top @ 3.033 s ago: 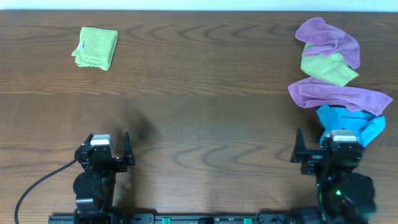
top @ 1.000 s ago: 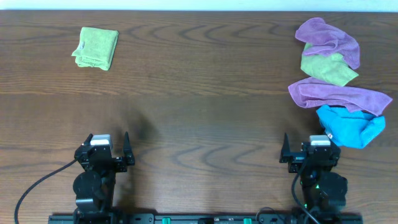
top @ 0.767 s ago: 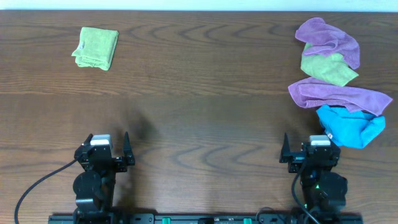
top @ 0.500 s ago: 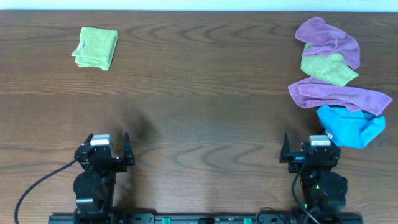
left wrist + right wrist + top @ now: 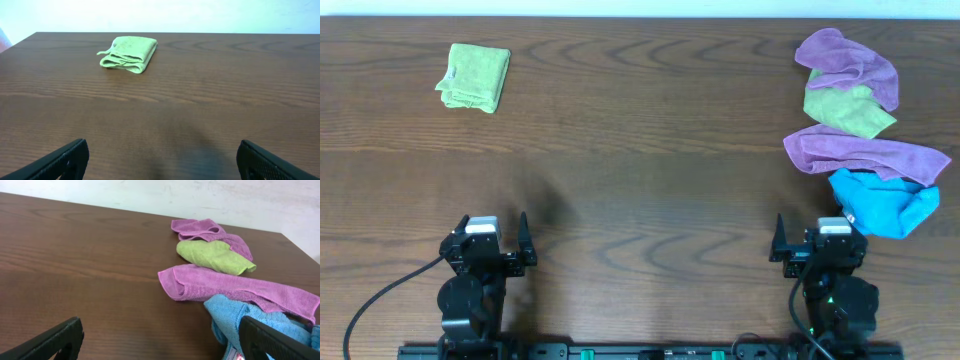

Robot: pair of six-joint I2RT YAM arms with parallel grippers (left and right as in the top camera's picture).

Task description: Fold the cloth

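On the far left of a dark brown wooden table (image 5: 650, 150), near its back edge, lies the cloth (image 5: 473, 77), a light lime-green square already doubled over into a small, thick bundle. Its folded layers show along the edge nearest the arms in the left wrist view, and one corner sticks out loosely to the left. Nothing touches it.

Both robot arms sit at the front edge of the table, well apart from the cloth. The left fingers (image 5: 523, 240) are spread wide with only bare table between them; in the left wrist view they appear as two black tips in the lower corners, with the cloth far ahead and a little left of centre. The right fingers (image 5: 779, 238) are likewise spread wide and hold nothing.

Along the right side of the table is a loose row of other cloths. A crumpled purple cloth (image 5: 850, 55) is farthest back, an olive-green cloth (image 5: 845, 110) overlaps it, a second purple cloth (image 5: 865, 152) stretches out in front of that, and a bright blue cloth (image 5: 880, 205) lies nearest the right arm, just beside it. Whether the blue cloth touches the arm cannot be told.

A black cable (image 5: 380, 295) curves away from the wrist of the left arm.
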